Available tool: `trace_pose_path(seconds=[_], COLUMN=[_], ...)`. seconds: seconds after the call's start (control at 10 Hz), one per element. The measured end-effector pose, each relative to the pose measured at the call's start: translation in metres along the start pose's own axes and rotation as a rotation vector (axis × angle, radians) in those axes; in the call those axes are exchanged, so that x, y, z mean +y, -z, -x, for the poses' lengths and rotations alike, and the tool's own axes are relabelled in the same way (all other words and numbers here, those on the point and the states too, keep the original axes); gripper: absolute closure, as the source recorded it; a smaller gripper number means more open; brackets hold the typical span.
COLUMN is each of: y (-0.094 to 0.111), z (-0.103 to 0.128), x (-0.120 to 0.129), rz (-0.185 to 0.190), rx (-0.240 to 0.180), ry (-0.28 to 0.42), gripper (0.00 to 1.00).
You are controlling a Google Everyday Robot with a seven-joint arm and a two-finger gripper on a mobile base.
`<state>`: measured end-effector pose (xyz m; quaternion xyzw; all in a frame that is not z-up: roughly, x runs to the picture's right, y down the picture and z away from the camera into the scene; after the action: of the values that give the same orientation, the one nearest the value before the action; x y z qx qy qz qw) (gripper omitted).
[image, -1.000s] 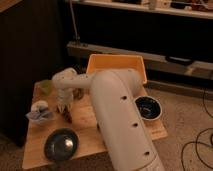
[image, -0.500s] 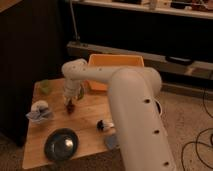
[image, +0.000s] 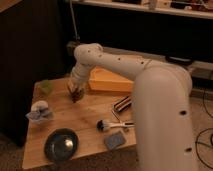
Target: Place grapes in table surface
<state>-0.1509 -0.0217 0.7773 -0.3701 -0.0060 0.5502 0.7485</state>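
Observation:
My gripper (image: 76, 93) hangs from the white arm over the far left part of the table surface (image: 85, 117), a light-brown wooden top. It is shut on the grapes (image: 77, 96), a small dark reddish bunch held well above the wood, near the tray's left corner. The bunch is partly hidden by the fingers.
An orange-yellow tray (image: 107, 81) stands at the back. A dark bowl (image: 61, 144) sits at the front left, with a crumpled bluish cloth (image: 39, 112) and a green object (image: 46, 86) further back. A black-bristled brush (image: 103, 125), a grey sponge (image: 115, 140) and a striped object (image: 121, 105) lie on the right.
My arm has swung back and to the right, uncovering the brush and sponge. The gripper with the grapes has stayed over the far left of the table, shifting slightly right.

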Motion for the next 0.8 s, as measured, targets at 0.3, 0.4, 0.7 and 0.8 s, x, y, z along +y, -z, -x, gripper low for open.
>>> trace_pose_path(seconds=[0.3, 0.4, 0.7, 0.8], y=[0.016, 0.012, -0.030, -0.046], z=[-0.008, -0.013, -0.039, -0.047], x=[-0.005, -0.005, -0.005, -0.010], rz=[-0.027, -0.039, -0.067, -0.070], rx=[0.011, 0.034, 0.126, 0.150], ry=[0.015, 0.025, 0.051, 0.045], gripper=[1.00, 1.00, 1.00, 1.00])
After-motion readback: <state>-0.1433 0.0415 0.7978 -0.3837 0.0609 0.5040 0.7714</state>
